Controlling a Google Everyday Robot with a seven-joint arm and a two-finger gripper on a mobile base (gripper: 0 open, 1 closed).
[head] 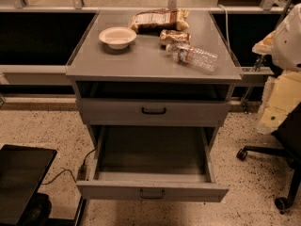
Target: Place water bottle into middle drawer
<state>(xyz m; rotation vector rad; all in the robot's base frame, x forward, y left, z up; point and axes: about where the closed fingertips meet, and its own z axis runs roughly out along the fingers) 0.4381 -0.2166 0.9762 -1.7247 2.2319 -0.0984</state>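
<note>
The water bottle (195, 57) lies on its side on the grey cabinet top (141, 62), toward the right, with its white cap pointing left at the snack packets. The middle drawer (153, 190) is pulled out toward me, and its flat tray (151, 152) holds nothing. Above it, the taller-fronted drawer (154, 111) with a black handle is closed. A white and cream part of my arm (286, 41) shows at the right edge, right of the bottle. My gripper is in view.
A white bowl (117, 36) and two brown-and-white snack packets (159, 19) (174, 36) sit on the cabinet top. A black office chair base (277, 173) stands on the floor at the right. A black box (21, 178) and a cable are at the lower left.
</note>
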